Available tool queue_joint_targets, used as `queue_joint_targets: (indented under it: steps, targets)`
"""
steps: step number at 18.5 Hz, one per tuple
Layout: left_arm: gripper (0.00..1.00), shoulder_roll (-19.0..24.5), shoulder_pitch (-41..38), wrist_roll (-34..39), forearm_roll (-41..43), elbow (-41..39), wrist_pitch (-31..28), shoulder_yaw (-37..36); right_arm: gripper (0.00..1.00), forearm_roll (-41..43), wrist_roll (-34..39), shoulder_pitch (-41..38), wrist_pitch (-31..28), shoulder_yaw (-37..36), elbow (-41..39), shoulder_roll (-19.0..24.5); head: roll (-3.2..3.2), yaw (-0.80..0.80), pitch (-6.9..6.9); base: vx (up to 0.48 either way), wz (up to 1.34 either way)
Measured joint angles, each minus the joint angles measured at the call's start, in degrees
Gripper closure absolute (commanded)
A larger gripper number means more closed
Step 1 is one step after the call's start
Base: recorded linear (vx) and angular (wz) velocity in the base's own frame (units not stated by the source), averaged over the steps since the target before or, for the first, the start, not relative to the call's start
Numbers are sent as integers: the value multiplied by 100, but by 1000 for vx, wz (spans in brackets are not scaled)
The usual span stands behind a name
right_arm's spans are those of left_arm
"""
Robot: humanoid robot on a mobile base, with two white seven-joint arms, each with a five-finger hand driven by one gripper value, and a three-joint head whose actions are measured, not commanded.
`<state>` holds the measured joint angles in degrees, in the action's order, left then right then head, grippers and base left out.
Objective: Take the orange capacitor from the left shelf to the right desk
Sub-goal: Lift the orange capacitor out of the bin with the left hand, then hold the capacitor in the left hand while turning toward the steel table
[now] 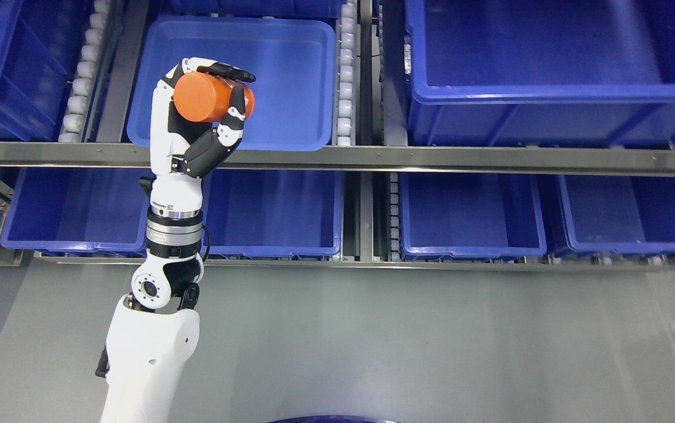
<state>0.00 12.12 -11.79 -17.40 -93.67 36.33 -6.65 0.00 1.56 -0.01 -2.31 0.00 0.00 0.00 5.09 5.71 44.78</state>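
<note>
left hand (208,111), item 1: fingers wrapped round the orange capacitor (208,97) over the top, thumb curled up round its right end. capacitor lay on its side in the palm, held above the shallow blue bin (290,64) that sat behind and to the right of the hand, on the upper shelf level.

risks, as judged:
- cylinder was smooth and round; with the fingers covering only part of it, it could roll or slide out during a swing, most likely dropping back into the bin or onto the grey floor (431,341) below the wrist.
- steel shelf rail (431,157) crossed just beneath the hand, in front of the wrist; a low or hasty pull-back could knock the knuckles or forearm against it and loosen the hold.
- roller track (346,70) to the right of the bin stood near the carry path toward the right.

not determinable:
- right desk: not in view, so the drop point could not be placed.
- right hand: not in view.
- far end of the capacitor and any leads: hidden by fingers.
- palm contact: hidden behind the capacitor.
- dark curved object at the bottom edge: cut off, unidentified.
</note>
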Motion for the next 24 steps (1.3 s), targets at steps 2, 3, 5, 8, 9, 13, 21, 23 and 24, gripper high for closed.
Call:
queue_joint_targets:
  steps: [2, 3, 5, 8, 9, 13, 21, 23, 24]
  targets:
    - [97, 0, 12, 0, 0, -17, 48, 13, 0, 0, 7, 0, 0, 0, 0, 0, 0, 0, 0, -166, -232]
    - [97, 0, 20, 0, 0, -23, 58, 17, 0, 0, 10, 0, 0, 0, 0, 0, 0, 0, 0, -164, -254]
    - [97, 0, 57, -2, 0, -35, 66, 17, 0, 0, 15, 0, 0, 0, 0, 0, 0, 0, 0, -114, -163]
    - [97, 0, 169, -3, 0, -50, 71, -24, 0, 0, 18, 0, 0, 0, 0, 0, 0, 0, 0, -103, -111]
    - [97, 0, 217, -3, 0, -53, 73, -54, 0, 0, 19, 1, 0, 0, 0, 0, 0, 0, 0, -69, -70]
    - [97, 0, 410, -4, 1, -65, 96, -225, 0, 0, 22, 2, -1, 0, 0, 0, 0, 0, 0, -47, -137]
    - [96, 0, 658, -13, 7, -85, 69, -741, 0, 0, 24, -12, -27, 0, 0, 0, 0, 0, 0, -29, -357]
    - [95, 0, 685, -13, 7, -87, 115, -912, 0, 0, 24, -7, -13, 0, -1, 0, 0, 0, 0, -36, -631]
    - [95, 0, 692, -13, 8, -87, 118, -982, 0, 0, 24, -7, -12, 0, 0, 0, 0, 0, 0, -27, -882]
